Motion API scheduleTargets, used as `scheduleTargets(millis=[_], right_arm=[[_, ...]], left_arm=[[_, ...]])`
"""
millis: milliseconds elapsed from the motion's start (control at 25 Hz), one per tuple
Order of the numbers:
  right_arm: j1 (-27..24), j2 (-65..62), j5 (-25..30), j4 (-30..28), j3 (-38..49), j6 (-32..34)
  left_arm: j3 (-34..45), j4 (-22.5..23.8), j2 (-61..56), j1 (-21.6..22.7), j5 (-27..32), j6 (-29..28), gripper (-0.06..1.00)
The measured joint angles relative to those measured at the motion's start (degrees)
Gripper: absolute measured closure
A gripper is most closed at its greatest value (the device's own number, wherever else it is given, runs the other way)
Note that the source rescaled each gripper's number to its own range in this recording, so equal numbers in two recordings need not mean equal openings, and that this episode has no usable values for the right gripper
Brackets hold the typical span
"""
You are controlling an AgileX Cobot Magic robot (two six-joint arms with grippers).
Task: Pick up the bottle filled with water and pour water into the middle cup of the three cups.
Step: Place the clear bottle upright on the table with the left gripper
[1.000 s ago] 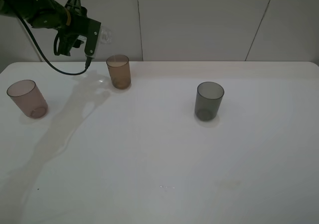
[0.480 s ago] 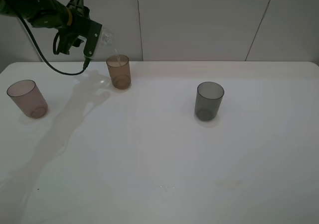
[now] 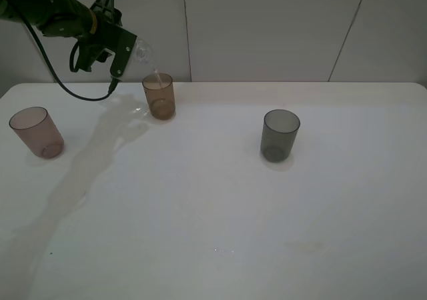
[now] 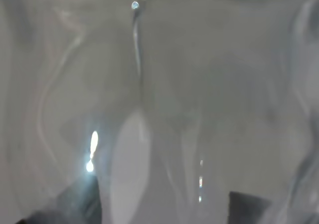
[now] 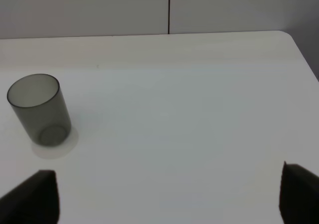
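Near side of the table (image 3: 213, 213), the right hand (image 5: 164, 194) sat wide open and empty. Further back stood the middle cup (image 3: 159, 95), with the left hand (image 3: 127, 50) clamped on the bottle (image 3: 142, 52), tipped mouth-down just above its rim. Best bet was probably a steady, gentle tilt, mouth centred over the cup.

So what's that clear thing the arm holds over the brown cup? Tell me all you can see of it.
It is a small bottle of clear plastic, hard to tell from the wall behind it. No cap shows. The left gripper is shut on its body and holds it in the air, tipped, mouth down toward the amber-brown cup. A thin stream of water runs from the mouth into that cup. Only the gripper touches it.
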Motion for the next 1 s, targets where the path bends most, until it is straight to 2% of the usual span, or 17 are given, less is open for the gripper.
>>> scheduleTargets(millis=[360,1000], right_arm=[[0.0,0.0,0.0,0.0,0.0,0.0],[0.0,0.0,0.0,0.0,0.0,0.0]], left_arm=[[0.0,0.07,0.0,-0.05,0.02,0.23,0.93],[0.0,2.81,0.0,-0.05,0.29,1.61,0.93]])
